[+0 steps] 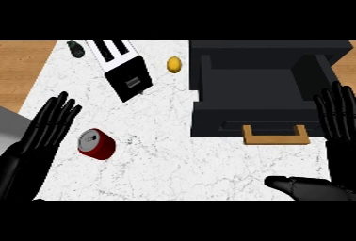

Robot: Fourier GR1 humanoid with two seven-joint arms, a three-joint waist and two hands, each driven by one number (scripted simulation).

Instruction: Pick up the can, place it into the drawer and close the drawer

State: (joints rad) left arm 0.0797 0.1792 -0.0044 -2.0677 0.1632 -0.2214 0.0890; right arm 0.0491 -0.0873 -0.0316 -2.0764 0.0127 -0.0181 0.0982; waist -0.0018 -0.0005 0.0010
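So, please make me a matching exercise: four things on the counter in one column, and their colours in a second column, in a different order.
Things:
1. can
2. toaster
3. lemon
4. drawer handle

Colours:
A. yellow
B. light wood
C. red with a silver top
D. black and white

Pairs: 1-C, 2-D, 3-A, 4-B

Illumination is even and bright across the marble counter. Shadows are faint. The open drawer interior reads uniformly dark. No glare or blur appears.
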